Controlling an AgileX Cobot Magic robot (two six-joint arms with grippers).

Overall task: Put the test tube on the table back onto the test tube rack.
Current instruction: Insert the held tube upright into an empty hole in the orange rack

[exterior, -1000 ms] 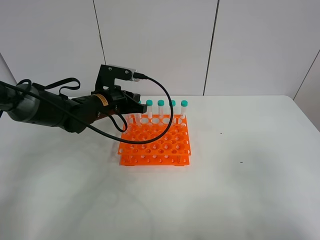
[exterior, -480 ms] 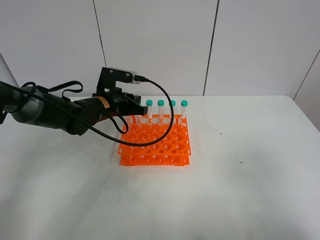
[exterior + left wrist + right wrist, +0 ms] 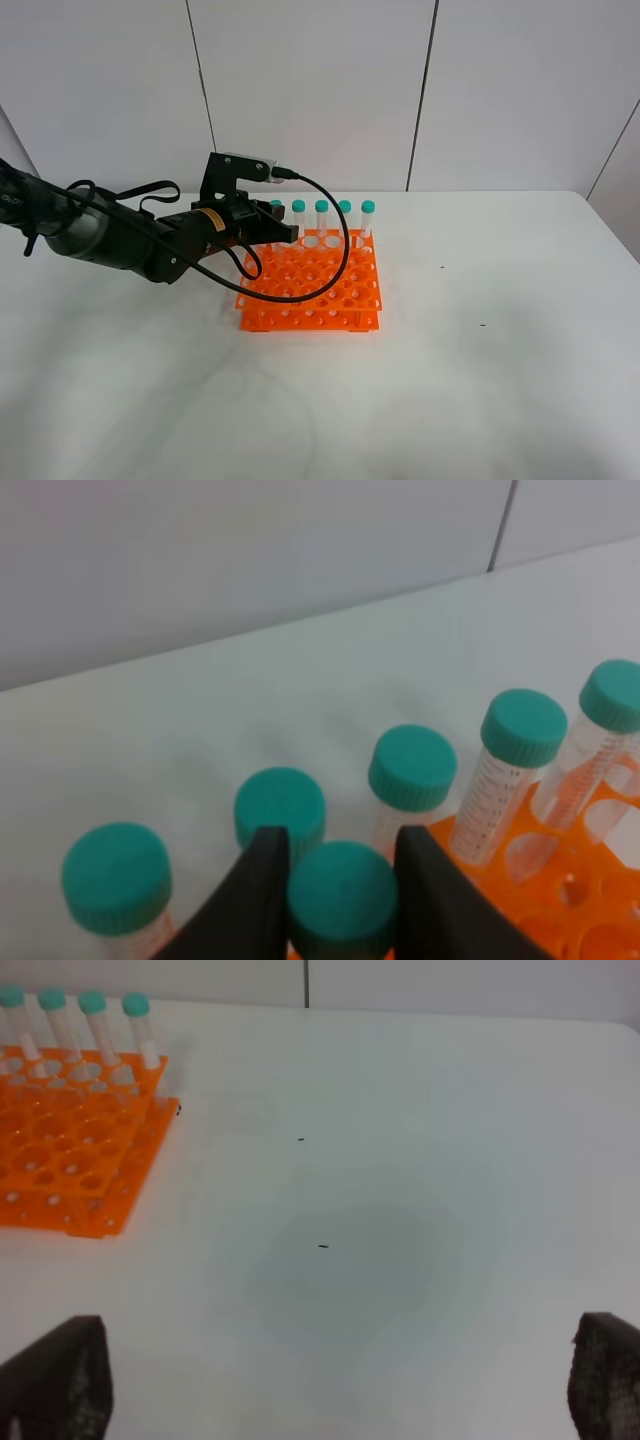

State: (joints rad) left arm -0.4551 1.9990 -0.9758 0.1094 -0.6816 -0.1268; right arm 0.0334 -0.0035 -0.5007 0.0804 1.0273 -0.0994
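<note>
My left gripper (image 3: 274, 232) is shut on the test tube (image 3: 343, 895). Its teal cap sits between the two black fingers (image 3: 262, 885) in the left wrist view. The gripper holds it low over the back left corner of the orange test tube rack (image 3: 312, 285), just in front of the back row of teal-capped tubes (image 3: 321, 207). The tube's body is hidden below the cap, and whether it sits in a hole does not show. The rack also shows in the left wrist view (image 3: 565, 880) and the right wrist view (image 3: 70, 1160). My right gripper (image 3: 330, 1375) is open, above the bare table, far from the rack.
Several identical tubes (image 3: 412, 767) stand in the rack's back row, close around the held one. The white table (image 3: 480, 350) stretches to the right of and in front of the rack. A black cable (image 3: 335, 215) loops from the left wrist over the rack. A panelled wall stands behind.
My left gripper has come down and a little to the right with the tube, toward the rack's back left corner. The leftmost cap of the back row now shows above it.
</note>
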